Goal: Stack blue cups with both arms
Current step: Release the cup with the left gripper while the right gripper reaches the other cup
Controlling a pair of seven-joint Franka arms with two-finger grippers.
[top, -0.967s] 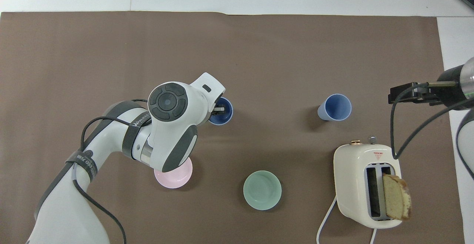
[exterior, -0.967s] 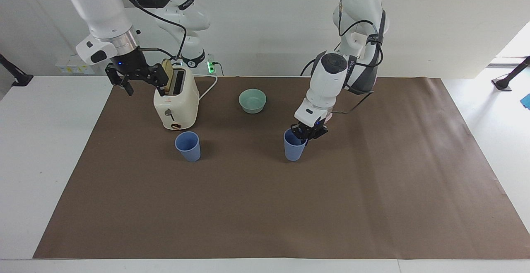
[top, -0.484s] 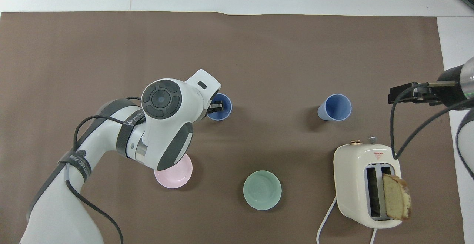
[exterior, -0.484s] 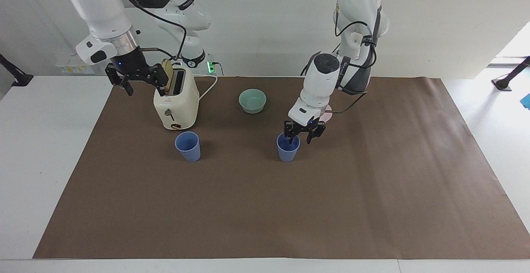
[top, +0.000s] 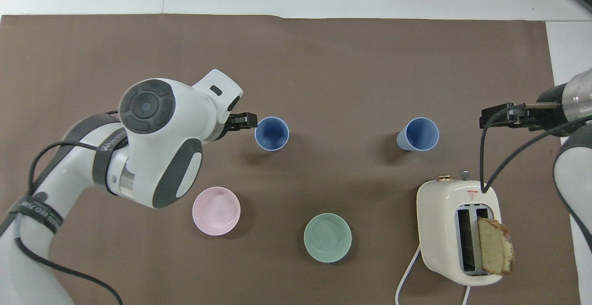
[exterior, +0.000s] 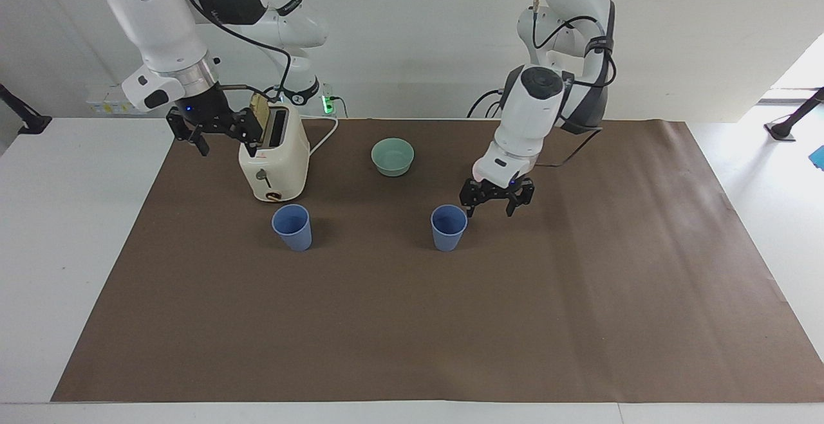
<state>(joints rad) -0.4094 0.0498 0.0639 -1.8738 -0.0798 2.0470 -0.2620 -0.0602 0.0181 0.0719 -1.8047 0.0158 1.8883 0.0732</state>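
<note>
Two blue cups stand upright and apart on the brown mat. One cup [exterior: 448, 227] [top: 272, 133] is near the middle of the mat. The other cup [exterior: 291, 226] [top: 418, 134] stands toward the right arm's end, just farther from the robots than the toaster. My left gripper [exterior: 494, 208] [top: 243, 121] hangs open and empty over the mat, close beside the middle cup on the left arm's side, without touching it. My right gripper [exterior: 225, 143] [top: 496, 116] waits open and empty in the air beside the toaster, by the mat's edge.
A cream toaster [exterior: 273, 163] [top: 455, 231] with a bread slice [top: 495, 247] in one slot stands near the right arm's base. A teal-green bowl [exterior: 393, 156] [top: 327, 237] and a pink bowl [top: 216, 210] sit nearer to the robots than the cups.
My left gripper opened, let go of the middle cup's rim, lifted out and drew away toward the left arm's end. The cup stays upright. The right arm has hardly moved.
</note>
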